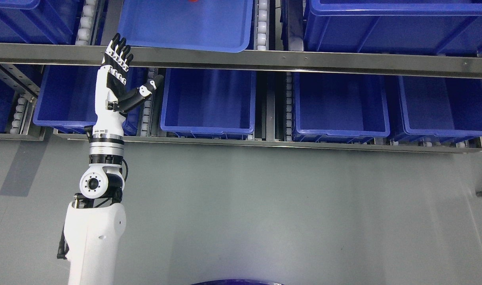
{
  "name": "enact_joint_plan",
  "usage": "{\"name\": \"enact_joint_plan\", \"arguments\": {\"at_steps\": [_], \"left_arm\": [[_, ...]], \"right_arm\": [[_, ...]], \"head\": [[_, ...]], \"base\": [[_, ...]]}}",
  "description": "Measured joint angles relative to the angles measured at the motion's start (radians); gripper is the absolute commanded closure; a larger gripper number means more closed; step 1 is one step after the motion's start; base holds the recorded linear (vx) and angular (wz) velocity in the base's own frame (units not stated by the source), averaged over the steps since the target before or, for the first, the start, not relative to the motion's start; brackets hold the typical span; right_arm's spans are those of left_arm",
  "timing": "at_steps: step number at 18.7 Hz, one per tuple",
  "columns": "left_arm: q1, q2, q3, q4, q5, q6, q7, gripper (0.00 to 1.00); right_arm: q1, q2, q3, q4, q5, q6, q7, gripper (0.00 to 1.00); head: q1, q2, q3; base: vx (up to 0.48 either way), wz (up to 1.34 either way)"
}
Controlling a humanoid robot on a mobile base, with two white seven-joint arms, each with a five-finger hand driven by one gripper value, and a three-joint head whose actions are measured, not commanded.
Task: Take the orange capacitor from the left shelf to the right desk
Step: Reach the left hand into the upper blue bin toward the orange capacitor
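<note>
The left hand [116, 75] is reaching up at the frame's left, fingers [120, 49] spreading wide and holding nothing, below the upper blue bin [185, 27] on the shelf rail [304, 59].

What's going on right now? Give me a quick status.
Left hand open, empty, raised in front of the shelf rail. Orange object barely visible at top edge, in the upper blue bin. Rail sits between hand and bin.

Orange capacitor [193, 0]: tiny red-orange bit at top edge; in upper-shelf blue bin [185, 23].
</note>
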Motion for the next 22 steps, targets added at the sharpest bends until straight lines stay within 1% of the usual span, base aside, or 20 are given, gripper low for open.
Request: {"name": "enact_joint_plan", "arguments": {"at_steps": [8,14,18,22], "left_arm": [[-0.071,0.000,-0.019,0.047,-0.014,0.007,-0.001,0.00],[-0.162,0.000,-0.036,0.143,-0.073,0.008,-0.006,0.03],[-0.204,0.000,-0.054,0.227,-0.095,0.011,-0.087,0.05],[-0.219,0.000,-0.065,0.283,-0.122,0.019,-0.118,0.05]], "right_arm": [[0.000,0.000,0.000,0.000,0.000,0.000,0.001,0.00],[0.000,0.000,0.000,0.000,0.000,-0.003,0.002,0.00],[0.000,0.000,0.000,0.000,0.000,-0.004,0.007,0.00],[0.000,0.000,0.000,0.000,0.000,-0.002,0.005,0.00]], "head": [[0.0000,0.000,0.000],[0.0000,0.000,0.000],[0.0000,0.000,0.000],[0.0000,0.000,0.000]], "base": [[0.174,-0.03],[0.233,-0.01],[0.248,0.02],[0.153,-0.02]]}}
